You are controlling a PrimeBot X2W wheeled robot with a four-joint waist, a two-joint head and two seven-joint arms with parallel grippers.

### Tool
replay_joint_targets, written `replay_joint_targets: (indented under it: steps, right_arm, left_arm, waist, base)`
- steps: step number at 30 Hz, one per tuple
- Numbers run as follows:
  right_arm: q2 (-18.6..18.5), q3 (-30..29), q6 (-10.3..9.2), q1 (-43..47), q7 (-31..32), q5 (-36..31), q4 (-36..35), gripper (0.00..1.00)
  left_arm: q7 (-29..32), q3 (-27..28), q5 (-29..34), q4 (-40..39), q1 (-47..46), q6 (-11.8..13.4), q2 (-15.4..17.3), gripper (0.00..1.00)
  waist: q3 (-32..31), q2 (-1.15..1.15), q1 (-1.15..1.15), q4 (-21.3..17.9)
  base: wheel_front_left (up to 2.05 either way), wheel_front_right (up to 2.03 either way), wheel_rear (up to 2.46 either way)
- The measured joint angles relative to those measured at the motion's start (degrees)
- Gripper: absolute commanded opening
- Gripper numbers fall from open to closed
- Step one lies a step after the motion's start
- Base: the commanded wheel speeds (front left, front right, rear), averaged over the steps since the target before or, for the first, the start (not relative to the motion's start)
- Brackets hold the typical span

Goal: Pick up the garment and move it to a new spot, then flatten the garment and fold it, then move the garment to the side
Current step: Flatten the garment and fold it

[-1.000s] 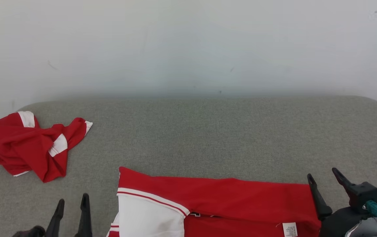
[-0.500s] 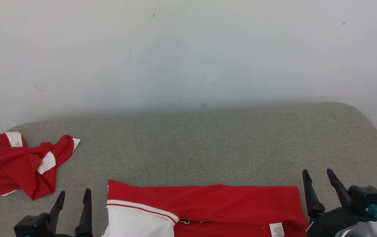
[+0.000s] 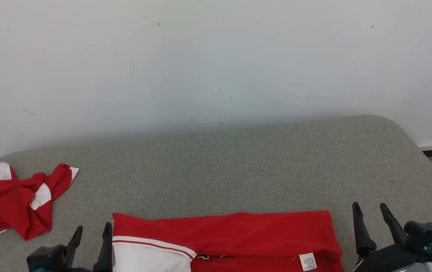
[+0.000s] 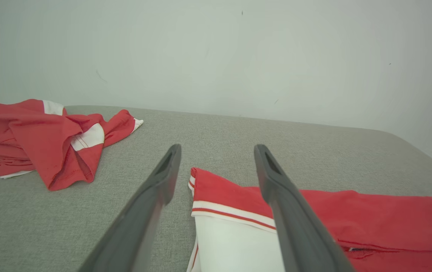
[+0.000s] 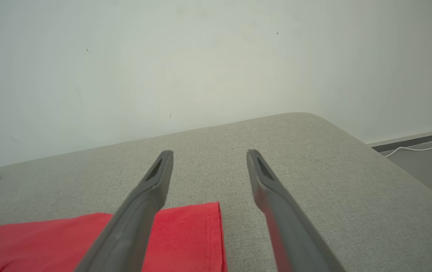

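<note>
The garment [image 3: 231, 234], red with a white panel and a small white label, lies folded flat at the near edge of the grey padded table [image 3: 238, 170]. My left gripper [image 3: 93, 227] stands open just beside its left edge. In the left wrist view the garment's [image 4: 235, 192] red-and-white corner shows beyond the left gripper's open fingers, with nothing in their grip. My right gripper [image 3: 370, 207] is open a little to the right of the garment's right edge. In the right wrist view the garment's red corner [image 5: 185, 234] shows beyond the right gripper's open fingers.
A second red and white garment [image 3: 12, 200] lies crumpled at the table's far left, also seen in the left wrist view [image 4: 46, 139]. A pale wall [image 3: 216, 56] rises behind the table. Past the table's right edge are floor and a white cable [image 5: 420, 149].
The head camera has shifted, so the whole scene sits lower and further left. The left gripper now stands closer to the garment's left edge; the right gripper stands a little clear of the right edge.
</note>
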Motion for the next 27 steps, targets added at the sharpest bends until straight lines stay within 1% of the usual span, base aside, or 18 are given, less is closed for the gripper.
replay_joint_targets:
  steps: [15,17,23,27]
  right_arm:
    - [-0.15,0.00,-0.01,-0.21,0.52,-0.01,-0.04,1.00]
    - [-0.16,0.24,-0.10,-0.45,2.72,-0.01,0.86,1.00]
    - [-0.34,1.65,-0.34,-0.35,12.27,1.10,6.13,1.00]
    - [-1.05,3.31,-0.43,-0.75,17.24,-0.24,9.10,1.00]
  left_arm:
    - [1.01,0.21,0.03,0.20,-0.76,0.38,-0.04,1.00]
    - [1.01,0.15,0.05,0.19,-0.76,0.49,-0.07,1.00]
    - [1.51,-0.62,0.31,0.05,-0.88,0.51,-0.60,1.00]
    - [1.52,-0.83,0.36,0.27,-1.12,0.52,-1.29,1.00]
  waist:
    - [0.76,0.01,0.01,0.42]
    - [0.84,0.00,0.01,0.48]
    - [1.22,0.01,0.01,0.65]
    - [1.26,0.01,0.01,1.09]
  base:
    - [0.00,0.00,0.00]
    - [0.00,0.00,0.00]
    - [0.00,0.00,0.00]
    - [0.00,0.00,0.00]
